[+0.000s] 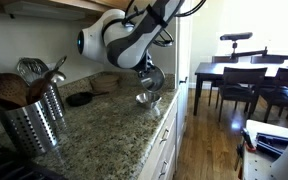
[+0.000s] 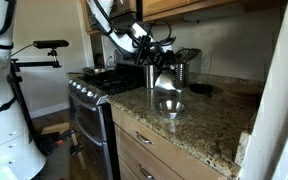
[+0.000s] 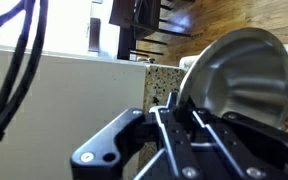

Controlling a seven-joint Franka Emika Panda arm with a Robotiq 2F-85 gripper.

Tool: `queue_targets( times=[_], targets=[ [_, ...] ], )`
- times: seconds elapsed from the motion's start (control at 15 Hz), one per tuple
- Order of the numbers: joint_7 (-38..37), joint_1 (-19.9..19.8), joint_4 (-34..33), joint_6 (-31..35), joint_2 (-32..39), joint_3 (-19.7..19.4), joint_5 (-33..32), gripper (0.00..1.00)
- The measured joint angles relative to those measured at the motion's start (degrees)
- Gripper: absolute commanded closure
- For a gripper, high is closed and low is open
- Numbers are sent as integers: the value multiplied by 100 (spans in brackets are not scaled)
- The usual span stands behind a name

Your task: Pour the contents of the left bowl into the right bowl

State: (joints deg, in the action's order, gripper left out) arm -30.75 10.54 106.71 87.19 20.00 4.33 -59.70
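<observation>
Small round shiny steel bowl (image 2: 166,82) is being held tipped, rim clamped in the pincer (image 3: 179,108), over its twin steel bowl (image 2: 170,107) at the bench's (image 2: 214,125) front edge; pouring judged done.

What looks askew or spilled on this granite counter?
One small shiny steel bowl hangs steeply tipped in the robot's fingers, above its upright twin steel bowl on the counter. No spill shows.

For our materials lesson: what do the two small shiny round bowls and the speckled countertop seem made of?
Tilted upper bowl and lower bowl: probably polished steel, given mirror-like reflections. Speckled countertop: likely polished granite or similar stone, mottled brown-grey with sheen.
</observation>
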Motion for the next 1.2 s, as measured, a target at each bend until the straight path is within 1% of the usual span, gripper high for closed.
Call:
queue_targets(
  times=[0.27,0.53,0.8,1.2],
  targets=[
    [-23,-1,0,-24,15,0,-13,93],
    [-23,-24,-42,-25,10,-6,143,93],
    [-23,-82,-165,-25,-67,-26,446,93],
    [-23,-221,-210,-25,-414,-85,956,93]
  ],
)
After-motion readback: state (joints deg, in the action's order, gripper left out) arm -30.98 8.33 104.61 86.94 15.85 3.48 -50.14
